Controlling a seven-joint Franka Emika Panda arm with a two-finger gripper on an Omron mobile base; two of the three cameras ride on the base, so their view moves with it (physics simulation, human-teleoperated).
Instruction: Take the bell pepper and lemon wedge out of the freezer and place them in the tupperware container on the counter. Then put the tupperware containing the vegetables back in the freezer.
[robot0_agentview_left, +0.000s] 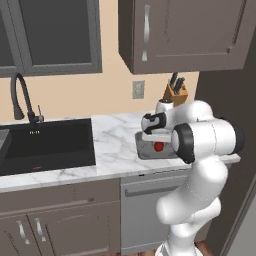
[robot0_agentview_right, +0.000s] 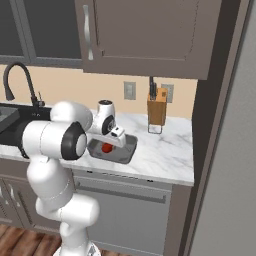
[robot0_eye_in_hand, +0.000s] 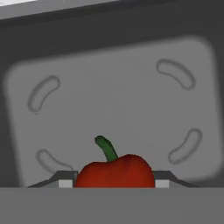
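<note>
The gripper (robot0_eye_in_hand: 114, 183) pinches the pepper (robot0_eye_in_hand: 114, 171) between its fingertips (robot0_eye_in_hand: 65, 183), just above the floor of the container (robot0_eye_in_hand: 109, 96). The container (robot0_agentview_right: 125, 150) sits on the counter (robot0_agentview_right: 165, 150), with a knife block (robot0_agentview_right: 156, 112) at the wall behind.

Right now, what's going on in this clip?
The robot arm is reaching over the counter with its gripper right above the tupperware container. The bell pepper sits between the fingertips, over the container's floor; whether they are still squeezing it or have let go is hard to tell. No lemon wedge is visible in the container, so that part looks not yet done. A knife block stands farther back on the counter.
</note>
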